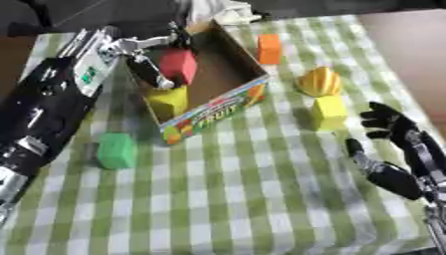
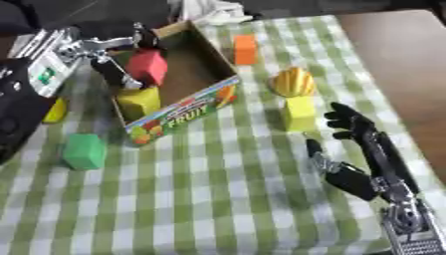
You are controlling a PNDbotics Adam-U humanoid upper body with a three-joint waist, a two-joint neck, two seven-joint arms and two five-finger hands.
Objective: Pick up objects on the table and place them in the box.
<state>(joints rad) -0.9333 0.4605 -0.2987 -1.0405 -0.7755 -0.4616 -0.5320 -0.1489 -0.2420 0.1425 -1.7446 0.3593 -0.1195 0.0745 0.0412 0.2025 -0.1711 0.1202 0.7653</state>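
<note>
At five o'clock the right hand (image 1: 392,149) rests open with fingers up, a green block (image 1: 116,150) lies at nine, a yellow block (image 1: 328,112) and an orange-yellow fruit (image 1: 320,81) sit at two, and at eleven the left hand (image 1: 153,64) pinches a red block (image 1: 178,64) inside the box (image 1: 228,99) above a yellow block (image 1: 169,99).

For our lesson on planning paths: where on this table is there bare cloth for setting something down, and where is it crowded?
The widest bare cloth is the near middle, between the green block, the box front and the right hand. A narrower strip runs between the box and the yellow block. Crowded: inside the box, where the left hand sits by a red block, and around the orange fruit.
</note>
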